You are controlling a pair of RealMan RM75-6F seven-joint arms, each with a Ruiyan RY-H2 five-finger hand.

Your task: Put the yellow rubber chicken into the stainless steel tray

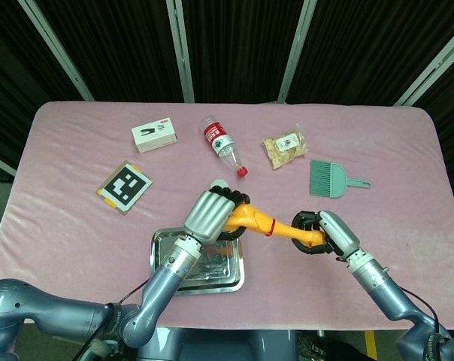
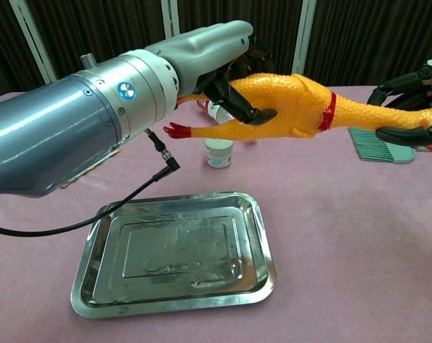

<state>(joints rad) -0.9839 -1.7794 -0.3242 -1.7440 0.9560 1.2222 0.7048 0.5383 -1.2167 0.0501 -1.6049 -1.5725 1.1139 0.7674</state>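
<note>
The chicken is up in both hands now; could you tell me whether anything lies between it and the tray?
Nothing visible does. The chicken, held by the left hand and right hand, hangs above the table, and the tray below it looks empty.

The head view looked steeply down from high above the near edge onto the whole pink cloth-covered worktop (image 1: 77, 226), while the chest view sat low and close, facing across it, both sharing the rectangular stainless steel tray (image 1: 161, 272) (image 2: 87, 289).
</note>
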